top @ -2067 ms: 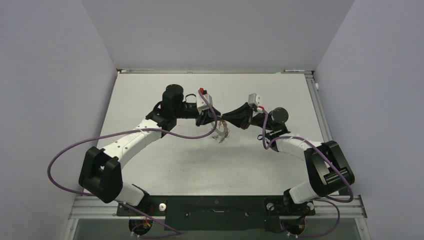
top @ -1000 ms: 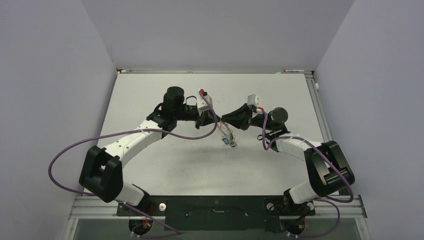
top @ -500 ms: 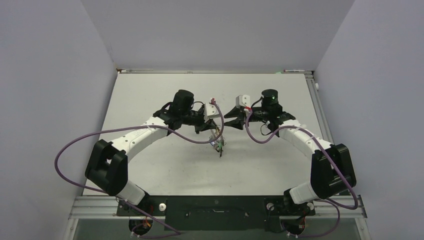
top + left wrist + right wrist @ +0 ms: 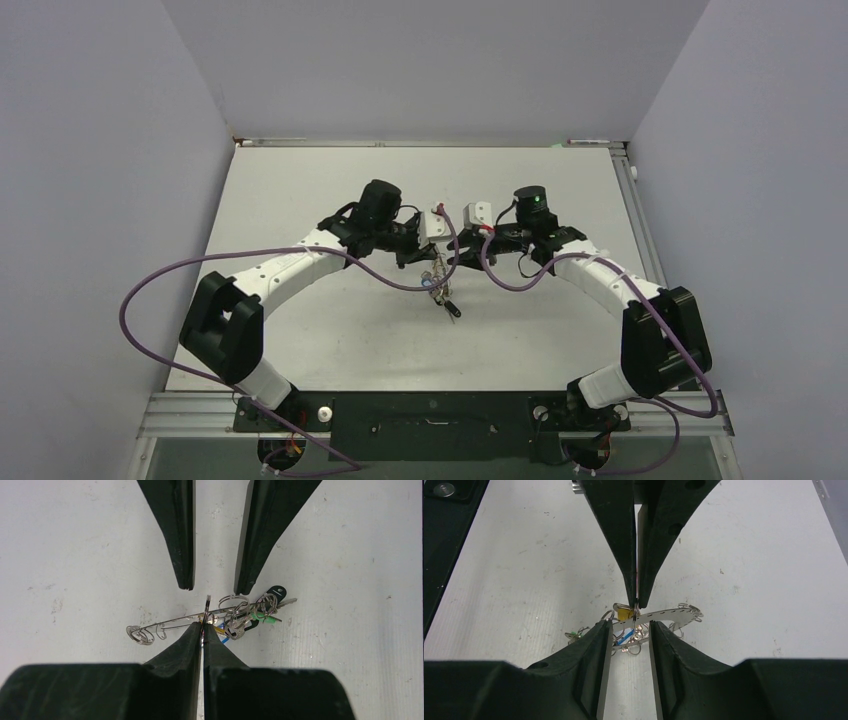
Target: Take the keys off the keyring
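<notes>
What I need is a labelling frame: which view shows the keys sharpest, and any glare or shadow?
Left wrist: keys sharp, evenly lit, little glare. Right wrist: sharp too, but the right gripper's fingers hide part of the bunch. Top external: keys tiny, colours barely readable.

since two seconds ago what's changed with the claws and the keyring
The right claw opened and now stands astride the edge of the keyring without gripping it. Both wrists swung in toward the middle, and the bunch of keys shifted slightly toward the arm bases. The left claw stayed shut on the keyring.
</notes>
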You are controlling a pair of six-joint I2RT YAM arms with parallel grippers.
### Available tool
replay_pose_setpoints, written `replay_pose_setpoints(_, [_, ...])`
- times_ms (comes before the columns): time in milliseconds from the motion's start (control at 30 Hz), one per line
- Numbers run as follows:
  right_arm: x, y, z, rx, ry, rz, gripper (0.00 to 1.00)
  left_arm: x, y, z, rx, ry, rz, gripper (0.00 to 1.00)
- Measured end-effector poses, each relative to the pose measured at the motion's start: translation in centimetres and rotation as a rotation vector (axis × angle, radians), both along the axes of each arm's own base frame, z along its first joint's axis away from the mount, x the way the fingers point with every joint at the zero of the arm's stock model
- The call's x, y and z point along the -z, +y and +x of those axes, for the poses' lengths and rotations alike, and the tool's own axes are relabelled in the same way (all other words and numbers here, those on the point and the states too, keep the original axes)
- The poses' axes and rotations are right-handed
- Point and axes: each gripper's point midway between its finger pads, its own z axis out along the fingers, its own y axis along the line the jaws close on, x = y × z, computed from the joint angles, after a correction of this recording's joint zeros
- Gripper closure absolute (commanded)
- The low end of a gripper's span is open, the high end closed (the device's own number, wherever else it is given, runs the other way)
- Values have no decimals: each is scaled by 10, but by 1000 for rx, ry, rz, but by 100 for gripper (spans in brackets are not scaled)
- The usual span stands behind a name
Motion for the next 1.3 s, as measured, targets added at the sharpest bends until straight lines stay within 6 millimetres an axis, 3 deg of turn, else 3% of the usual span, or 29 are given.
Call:
replay_pose_setpoints(367, [-7,12,5,21,-16,34,71,2,-1,-1,11,-4,7,100])
replay_pose_setpoints(533, [1,14,8,29,1,26,73,2,-2,-1,11,-3,6,100])
replay_pose_setpoints(800, [7,17,6,17,4,9,81,2,-2,-2,11,3,4,100])
replay_pose_setpoints(933, [18,19,3,6,17,-15,94,2,-2,-3,7,11,4,100])
replay_pose_setpoints(1067, [17,18,5,10,6,-25,95,2,-2,-3,9,15,2,100])
replay_pose_setpoints(1100, [16,18,5,9,4,-27,95,2,-2,-4,9,16,1,98])
replay_pose_setpoints(1167, [16,18,5,10,8,-27,95,2,-2,-4,6,22,-1,78])
replay_pose_setpoints(1200, [16,18,6,14,11,-26,95,2,-2,-3,-3,34,-6,74])
replay_pose_setpoints(1300, [17,19,8,35,10,-6,95,-4,1,1,-35,83,-49,73])
